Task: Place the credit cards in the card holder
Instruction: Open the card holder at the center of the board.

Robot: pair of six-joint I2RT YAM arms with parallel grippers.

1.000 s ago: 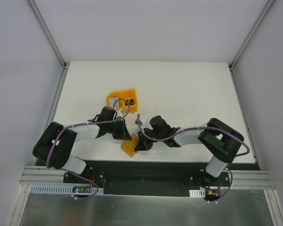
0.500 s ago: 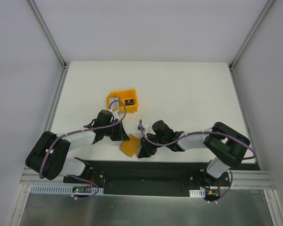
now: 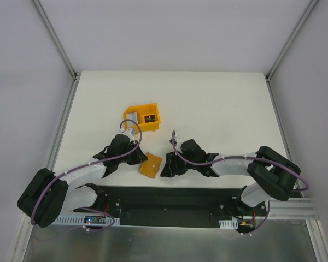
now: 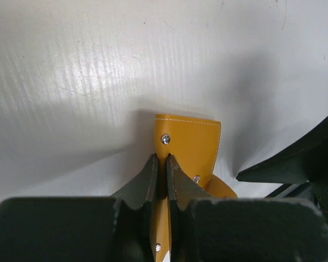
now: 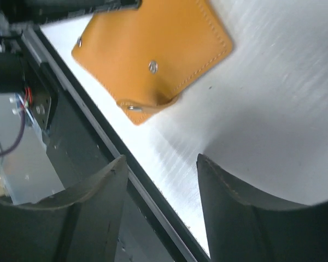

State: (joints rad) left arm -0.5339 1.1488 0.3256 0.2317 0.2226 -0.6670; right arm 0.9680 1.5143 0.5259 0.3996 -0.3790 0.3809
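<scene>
Now: orange-tan card holder (image 5: pixel 153 49), pale-stitched edges, metal snap studs; left claw (image 4: pixel 160 166) pinching its edge; right claw (image 5: pixel 161 164) spread.

Holder (image 3: pixel 150 164) on table (image 3: pixel 218 109), close to front edge, sitting between both grippers. Left gripper (image 3: pixel 139 158) on holder's left, clamped onto its edge. Right gripper (image 3: pixel 165 170) just right of holder, not touching, fingers spread with nothing between. Bin (image 3: pixel 144 117) behind holder, well apart, left of table centre. Small items (image 3: pixel 149 118) inside bin.
</scene>
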